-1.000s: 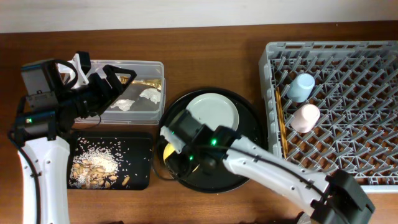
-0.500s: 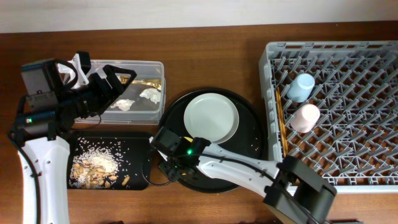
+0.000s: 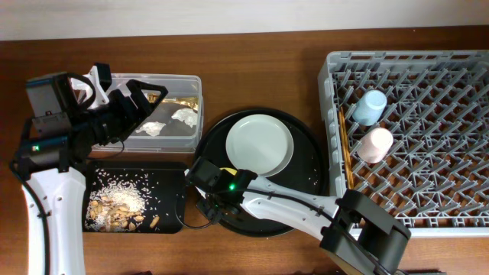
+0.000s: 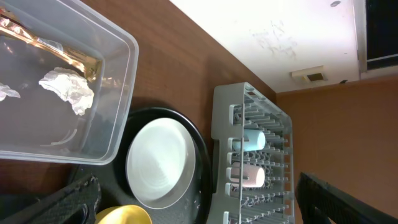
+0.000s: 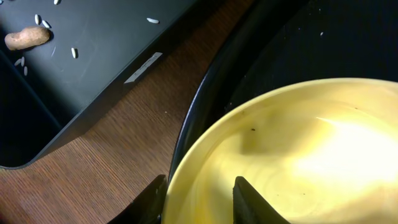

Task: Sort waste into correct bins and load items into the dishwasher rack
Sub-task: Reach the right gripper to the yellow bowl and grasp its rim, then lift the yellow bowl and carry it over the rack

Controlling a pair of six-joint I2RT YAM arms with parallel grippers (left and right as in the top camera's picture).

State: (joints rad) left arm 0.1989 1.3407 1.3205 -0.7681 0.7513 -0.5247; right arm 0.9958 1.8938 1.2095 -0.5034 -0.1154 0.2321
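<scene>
My right gripper (image 5: 200,180) stands astride the near-left rim of the yellow bowl (image 5: 298,155), one finger outside it and one inside, with a gap still between them. The bowl (image 3: 226,169) sits on the round black tray (image 3: 306,176) beside the pale plate (image 3: 260,143). My left gripper (image 3: 126,95) hangs wide open and empty above the clear tub (image 3: 164,141), which holds gold foil (image 3: 179,99) and tissue wads (image 3: 185,116). The black rectangular tray (image 3: 172,179) holds food scraps (image 3: 114,205). In the grey rack (image 3: 458,191) are the blue cup (image 3: 370,106), pink cup (image 3: 375,144) and chopsticks (image 3: 344,149).
Bare wooden table lies between the tub and the rack along the far edge. The round tray's raised rim (image 5: 205,106) runs just left of the bowl, and the black tray's corner (image 5: 93,81) lies a short way beyond it.
My right arm swung left and down to the bowl's rim and its jaws have narrowed around it. The left arm has not moved.
</scene>
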